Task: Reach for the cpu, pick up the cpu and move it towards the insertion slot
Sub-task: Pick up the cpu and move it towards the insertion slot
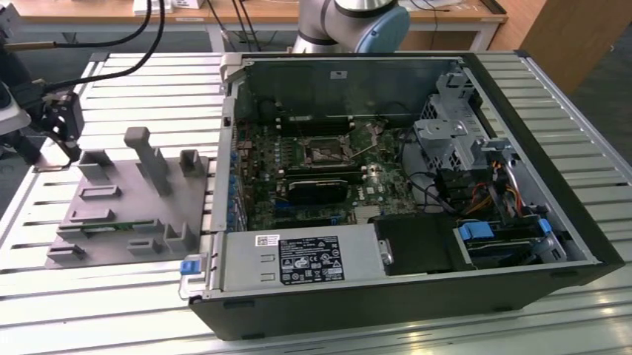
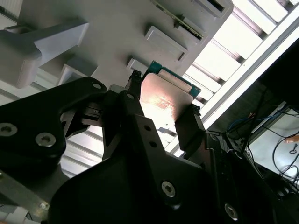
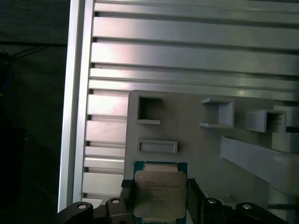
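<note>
Cpu (image 3: 160, 196) gripped by end effector (image 3: 159, 186), over grey fixture (image 3: 201, 144)

This looks like a robotics lab or test workshop set up for computer assembly. The work table (image 1: 553, 74) is built of ribbed aluminium slats, and the robot arm's base (image 1: 356, 22) stands at its edge. The gripper (image 2: 161, 112) clasps a chip (image 3: 160, 193) well above a grey plastic fixture plate (image 1: 109, 214) with moulded pockets and posts. Well off to one side of the gripper, an opened desktop computer case (image 1: 395, 296) lies flat with its circuit board (image 1: 326, 170) exposed. Black cables (image 1: 129, 44) trail towards the gripper, and wooden benches (image 1: 266, 11) stand beyond the table.
</note>
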`<state>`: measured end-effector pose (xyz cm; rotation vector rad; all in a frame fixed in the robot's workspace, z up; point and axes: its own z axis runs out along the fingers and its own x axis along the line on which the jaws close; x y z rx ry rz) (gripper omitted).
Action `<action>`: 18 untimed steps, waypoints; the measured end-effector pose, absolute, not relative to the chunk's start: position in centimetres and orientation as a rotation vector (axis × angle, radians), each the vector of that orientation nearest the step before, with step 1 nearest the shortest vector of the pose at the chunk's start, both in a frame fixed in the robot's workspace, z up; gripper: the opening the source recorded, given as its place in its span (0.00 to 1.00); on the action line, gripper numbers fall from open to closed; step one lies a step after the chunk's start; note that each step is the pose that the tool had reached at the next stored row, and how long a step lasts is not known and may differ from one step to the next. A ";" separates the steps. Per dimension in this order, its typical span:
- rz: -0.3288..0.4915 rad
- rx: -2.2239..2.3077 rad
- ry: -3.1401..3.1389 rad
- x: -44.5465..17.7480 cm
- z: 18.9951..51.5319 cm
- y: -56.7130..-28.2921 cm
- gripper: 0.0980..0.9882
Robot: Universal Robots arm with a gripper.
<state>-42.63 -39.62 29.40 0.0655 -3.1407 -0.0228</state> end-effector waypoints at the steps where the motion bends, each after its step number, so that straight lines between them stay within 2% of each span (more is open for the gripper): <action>1: -0.021 0.066 -3.141 -42.6 29.6 -39.6 0.50; 18: 0.008 0.065 -3.140 -42.6 31.9 -39.4 0.50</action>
